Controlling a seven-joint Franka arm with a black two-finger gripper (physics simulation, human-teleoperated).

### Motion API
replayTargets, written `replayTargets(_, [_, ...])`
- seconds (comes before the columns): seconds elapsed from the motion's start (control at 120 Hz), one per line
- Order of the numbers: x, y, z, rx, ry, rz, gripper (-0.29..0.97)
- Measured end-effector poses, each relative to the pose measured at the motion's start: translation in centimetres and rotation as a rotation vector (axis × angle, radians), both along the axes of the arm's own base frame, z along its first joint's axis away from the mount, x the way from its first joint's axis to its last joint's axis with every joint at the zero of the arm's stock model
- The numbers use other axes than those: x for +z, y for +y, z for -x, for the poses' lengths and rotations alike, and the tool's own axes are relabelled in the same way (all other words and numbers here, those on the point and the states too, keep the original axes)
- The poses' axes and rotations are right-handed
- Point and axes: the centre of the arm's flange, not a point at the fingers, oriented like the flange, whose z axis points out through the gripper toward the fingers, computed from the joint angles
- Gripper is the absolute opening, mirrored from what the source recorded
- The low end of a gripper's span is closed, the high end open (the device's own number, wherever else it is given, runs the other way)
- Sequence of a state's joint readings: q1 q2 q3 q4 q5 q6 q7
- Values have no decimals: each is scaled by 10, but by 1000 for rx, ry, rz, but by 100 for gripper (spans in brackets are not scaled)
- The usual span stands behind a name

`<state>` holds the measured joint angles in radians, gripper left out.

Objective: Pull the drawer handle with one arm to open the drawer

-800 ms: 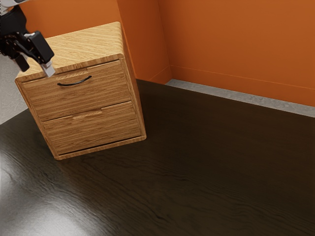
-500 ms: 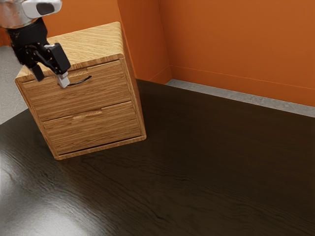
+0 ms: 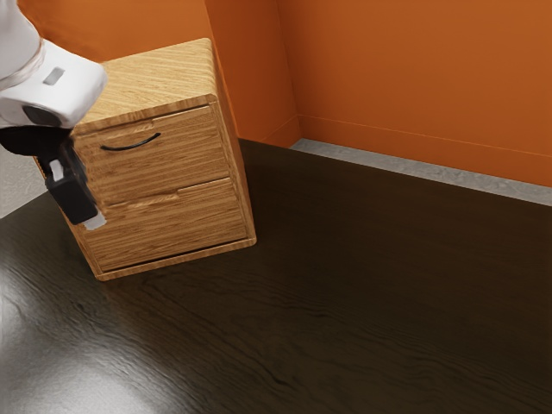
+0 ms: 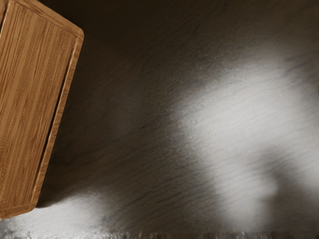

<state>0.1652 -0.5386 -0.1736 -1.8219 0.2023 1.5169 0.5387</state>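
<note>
Pulling has not begun yet — the top drawer (image 3: pixel 147 164) sits shut, flush in the cabinet (image 3: pixel 155 73), and nothing is on its dark handle (image 3: pixel 129 144). The gripper (image 3: pixel 82 207) hangs low by the cabinet's front edge on the exterior view's left. It is below the handle and not touching it, and I cannot tell if it is open or closed. Left to do, I think: go up to the handle, grab it, pull. The table (image 3: pixel 362 310) in front has lots of room — the wall (image 3: pixel 414 69) is only behind
</note>
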Motion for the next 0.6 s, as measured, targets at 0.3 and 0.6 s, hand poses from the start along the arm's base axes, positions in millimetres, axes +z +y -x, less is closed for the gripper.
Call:
replayTargets(0.3, [-37, 13, -41, -114, 0, -261, 68])
replayTargets(0.6, [-48, 77, -74, -167, -52, -230, 65])
